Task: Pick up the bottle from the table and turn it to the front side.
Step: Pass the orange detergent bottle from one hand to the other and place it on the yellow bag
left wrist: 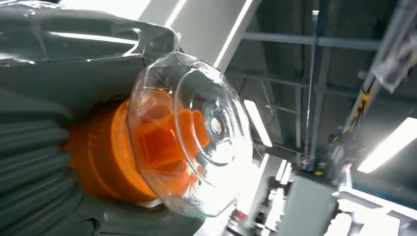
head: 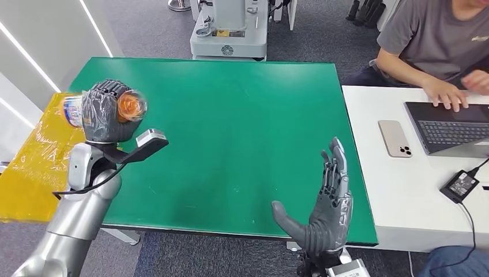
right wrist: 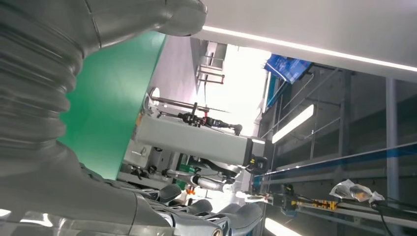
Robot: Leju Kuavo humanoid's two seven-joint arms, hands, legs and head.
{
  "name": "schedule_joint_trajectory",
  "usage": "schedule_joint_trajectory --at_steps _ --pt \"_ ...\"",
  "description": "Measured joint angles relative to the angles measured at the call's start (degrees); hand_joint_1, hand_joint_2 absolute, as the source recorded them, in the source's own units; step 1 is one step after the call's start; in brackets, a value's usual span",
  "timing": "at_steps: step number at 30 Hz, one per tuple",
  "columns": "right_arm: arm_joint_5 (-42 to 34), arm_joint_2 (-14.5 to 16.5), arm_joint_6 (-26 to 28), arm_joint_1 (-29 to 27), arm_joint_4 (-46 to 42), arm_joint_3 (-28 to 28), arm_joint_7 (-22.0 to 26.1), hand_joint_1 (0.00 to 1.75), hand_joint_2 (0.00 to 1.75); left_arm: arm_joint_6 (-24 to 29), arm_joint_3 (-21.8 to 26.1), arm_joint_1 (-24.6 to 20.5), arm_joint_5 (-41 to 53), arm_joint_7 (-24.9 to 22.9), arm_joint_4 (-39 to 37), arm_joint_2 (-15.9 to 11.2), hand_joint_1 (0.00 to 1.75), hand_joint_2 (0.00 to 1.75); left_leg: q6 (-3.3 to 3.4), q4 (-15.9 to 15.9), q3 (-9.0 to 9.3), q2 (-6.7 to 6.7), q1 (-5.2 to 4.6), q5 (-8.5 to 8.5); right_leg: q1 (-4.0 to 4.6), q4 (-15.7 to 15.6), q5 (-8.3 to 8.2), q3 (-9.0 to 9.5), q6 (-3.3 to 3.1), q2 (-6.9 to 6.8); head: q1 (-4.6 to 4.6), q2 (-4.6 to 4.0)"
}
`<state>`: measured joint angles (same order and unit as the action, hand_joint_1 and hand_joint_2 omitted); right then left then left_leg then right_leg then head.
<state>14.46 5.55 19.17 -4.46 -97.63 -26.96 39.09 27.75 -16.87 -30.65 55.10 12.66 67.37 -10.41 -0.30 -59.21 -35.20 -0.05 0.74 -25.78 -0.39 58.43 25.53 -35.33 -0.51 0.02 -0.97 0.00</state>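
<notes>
Left hand (head: 104, 112) grips bottle (head: 128, 107) over table's (head: 242, 115) left edge, axis roughly level, cap rightward; right hand (head: 326, 202) spread, empty, near front edge.

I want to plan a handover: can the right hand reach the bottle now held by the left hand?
Probably yes: the right hand is open, and bare green table lies between it and the bottle gripped by the left hand.

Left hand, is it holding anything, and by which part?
Yes. The left hand grips the bottle around its body, leaving the orange cap end sticking out. The right hand holds nothing.
</notes>
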Motion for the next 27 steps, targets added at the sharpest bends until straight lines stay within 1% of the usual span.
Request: schedule_joint_trajectory --at_steps 6,9,14,19,23,27 --pt "-0.33 0.01 -1.32 -0.2 0.04 0.01 0.0 0.0 1.75 1.49 0.27 -6.46 14.79 -2.92 -13.01 -5.98 1.75 1.75 -0.02 0.0 0.01 0.09 0.02 0.0 0.01 0.03 -0.01 -0.07 -0.05 0.12 -0.02 0.0" --pt "-0.61 0.02 -1.84 -0.3 0.04 -0.01 0.01 0.0 1.75 1.94 0.25 -8.22 17.75 -2.78 -18.43 -7.6 1.75 1.75 -0.04 0.0 0.0 0.09 0.02 -0.01 0.01 0.04 0.0 -0.08 -0.07 0.11 -0.01 0.0" --pt "-0.91 0.02 -2.31 -0.26 0.21 -0.03 0.01 0.0 1.75 1.71 0.02 -9.59 21.85 -2.24 -24.79 -8.42 1.75 1.75 -0.05 0.0 0.0 0.09 0.01 -0.02 0.01 0.03 0.01 -0.08 -0.08 0.11 -0.01 0.0" --pt "-1.01 0.02 -2.89 -0.08 0.52 -0.08 0.07 0.0 1.75 -0.2 -1.36 -10.64 24.79 1.32 -30.53 -8.68 1.75 1.75 -0.06 0.0 -0.01 0.08 0.01 -0.03 0.01 0.03 0.01 -0.07 -0.08 0.1 0.0 0.0" --pt "-1.01 0.02 -3.0 0.09 0.78 -0.13 0.18 0.0 1.75 -1.26 -2.8 -11.44 25.68 5.16 -34.51 -9.11 1.75 1.75 -0.08 0.0 0.0 0.09 0.02 -0.04 0.01 0.04 0.01 -0.08 -0.09 0.11 0.01 0.0" --pt "-0.87 0.02 -3.1 0.17 0.87 -0.19 0.15 0.0 1.75 -0.57 -4.01 -11.5 26.45 6.05 -38.28 -9.25 1.75 1.75 -0.09 0.0 0.0 0.09 0.02 -0.05 0.02 0.04 0.02 -0.09 -0.09 0.12 -0.01 0.0"
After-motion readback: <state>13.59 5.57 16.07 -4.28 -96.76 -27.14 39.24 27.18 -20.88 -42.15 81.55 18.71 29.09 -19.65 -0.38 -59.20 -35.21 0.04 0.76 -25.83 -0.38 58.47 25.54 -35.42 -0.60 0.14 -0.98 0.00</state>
